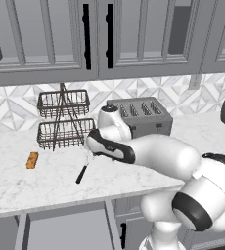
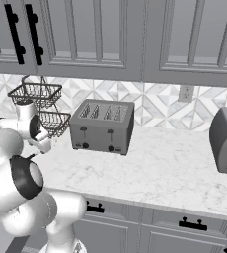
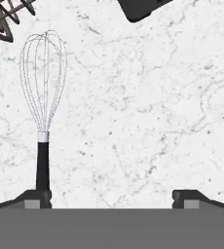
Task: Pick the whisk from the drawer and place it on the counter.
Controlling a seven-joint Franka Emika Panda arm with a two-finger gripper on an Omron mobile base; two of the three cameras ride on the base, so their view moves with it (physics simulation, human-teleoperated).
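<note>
whisk [image 3: 43, 116]: lay flat on the counter [image 3: 148, 107], head toward 12 o'clock, handle by the left fingertip

gripper [image 3: 112, 197]: jaws wide apart, gripping nothing (looked released)

drawer [image 1: 65, 229]: open below

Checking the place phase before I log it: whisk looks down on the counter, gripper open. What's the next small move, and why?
Probably lift the gripper straight up and clear. The whisk lies flat on the counter, the jaws stand wide apart, and the handle sits below the left finger rather than between the two, so nothing is clamped. A straight lift should avoid dragging the handle sideways.
</note>
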